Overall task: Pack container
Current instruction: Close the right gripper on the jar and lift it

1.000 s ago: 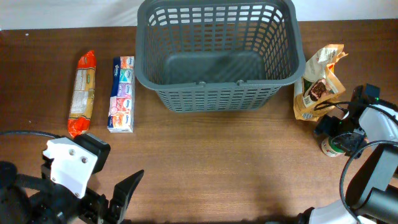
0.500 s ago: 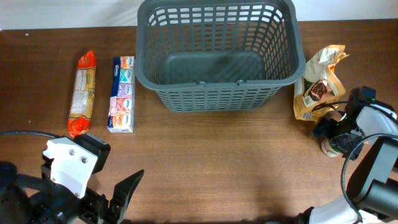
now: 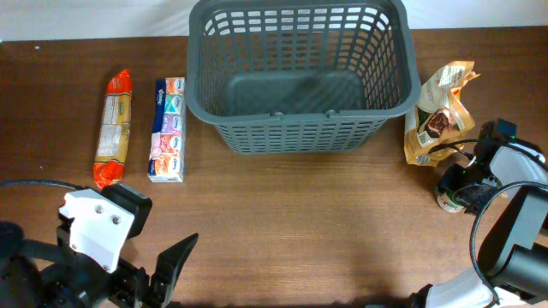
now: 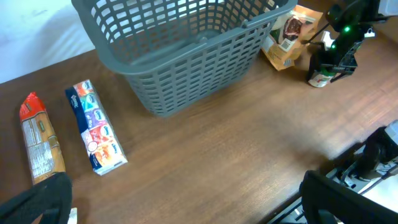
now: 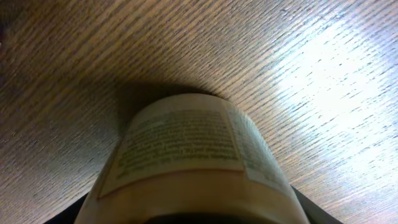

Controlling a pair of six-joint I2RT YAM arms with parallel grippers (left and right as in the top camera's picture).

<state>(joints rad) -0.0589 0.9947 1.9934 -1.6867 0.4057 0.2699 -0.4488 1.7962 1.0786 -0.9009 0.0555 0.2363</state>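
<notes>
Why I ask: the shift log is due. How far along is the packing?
Done: nothing, the basket is empty. In hand: the right tool sits at the small jar; a firm grip isn't clear. To go: that jar, the snack bag, the tissue pack and the pasta-like packet, all on the table.
</notes>
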